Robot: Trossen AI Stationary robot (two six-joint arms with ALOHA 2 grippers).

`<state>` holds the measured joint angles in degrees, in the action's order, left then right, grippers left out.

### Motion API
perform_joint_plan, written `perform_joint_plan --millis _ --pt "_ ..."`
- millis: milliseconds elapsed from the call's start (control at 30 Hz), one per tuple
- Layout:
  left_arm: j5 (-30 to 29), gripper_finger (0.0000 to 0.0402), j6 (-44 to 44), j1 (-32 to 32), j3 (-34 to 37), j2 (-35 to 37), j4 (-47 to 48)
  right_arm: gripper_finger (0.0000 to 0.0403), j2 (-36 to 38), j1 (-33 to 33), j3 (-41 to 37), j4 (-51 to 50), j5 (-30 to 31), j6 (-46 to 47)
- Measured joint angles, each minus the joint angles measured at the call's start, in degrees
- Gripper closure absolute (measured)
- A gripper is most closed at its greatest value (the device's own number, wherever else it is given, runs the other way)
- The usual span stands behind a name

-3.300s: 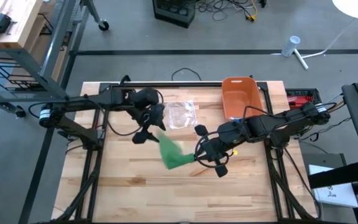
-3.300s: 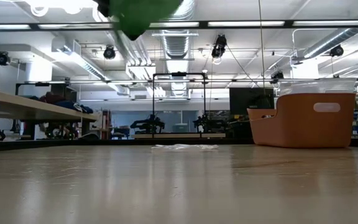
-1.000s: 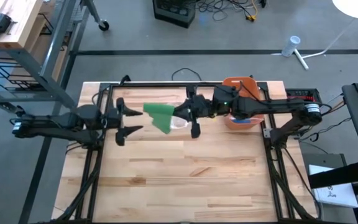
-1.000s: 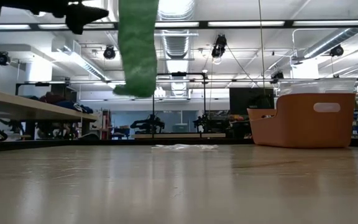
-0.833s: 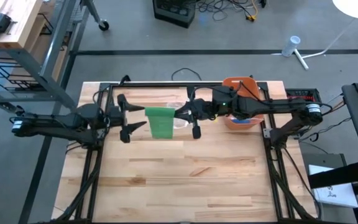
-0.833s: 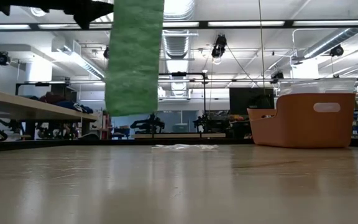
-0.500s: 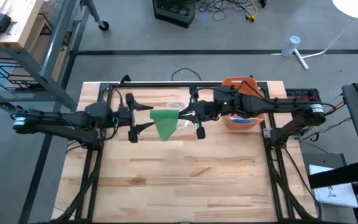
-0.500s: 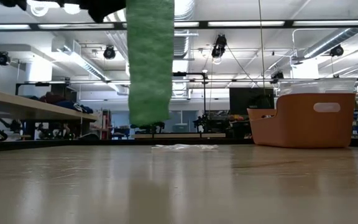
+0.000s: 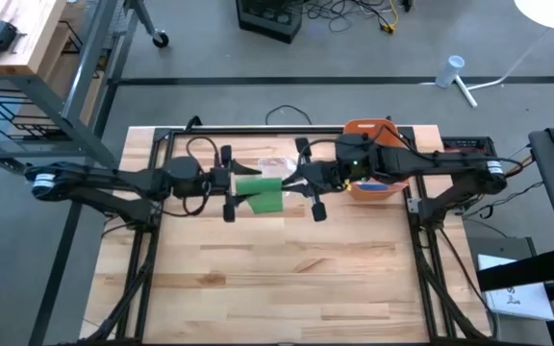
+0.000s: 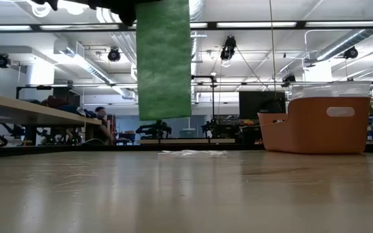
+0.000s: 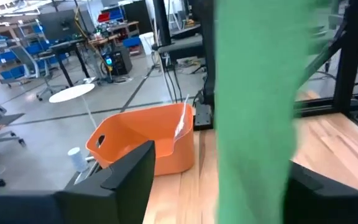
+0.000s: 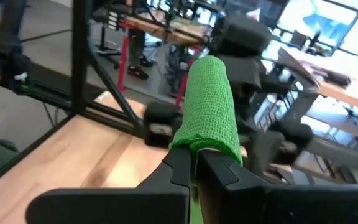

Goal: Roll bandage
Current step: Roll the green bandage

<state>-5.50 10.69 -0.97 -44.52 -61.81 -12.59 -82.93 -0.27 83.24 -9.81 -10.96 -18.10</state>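
A green bandage hangs as a flat strip high over the table's far middle; its lower end is clear of the wood. My right gripper comes in level from the table's right and is shut on the strip's upper end. My left gripper comes in level from the left and is open. In the left wrist view the strip hangs between its two fingers. I cannot tell whether either finger touches it. My right gripper pinches the bandage's upper end between its two shut fingers, coming in level from the table's right. The cloth bunches over the fingertips. The rest of the strip hangs straight down below them, slack and lifted clear of the table.
An orange bin stands at the far right, behind my right arm. A clear plastic wrapper lies on the wood below the bandage. The near half of the wooden table is bare.
My left gripper has risen and shifted slightly toward the table's far side, and the strip now hangs between its fingers. My right gripper has rolled and shifted toward the table's far side. The hanging strip has swung and turned with it, staying clear of the table.
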Motion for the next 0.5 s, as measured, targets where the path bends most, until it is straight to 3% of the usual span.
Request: perform_joint_plan --millis 133,300,500 --pt "2.20 0.0235 0.90 -0.02 -1.08 -2.96 -3.04 0.0403 0.63 1.85 0.11 -1.01 -0.08 -0.61" --pt "3.06 0.0382 0.88 0.00 -4.06 -6.39 -2.78 0.0403 0.88 3.79 0.09 -2.41 -0.05 -1.00" --pt "-3.30 0.0399 5.42 -0.04 -8.54 -5.31 4.10 0.0403 1.06 5.63 0.09 -7.50 -0.06 0.74"
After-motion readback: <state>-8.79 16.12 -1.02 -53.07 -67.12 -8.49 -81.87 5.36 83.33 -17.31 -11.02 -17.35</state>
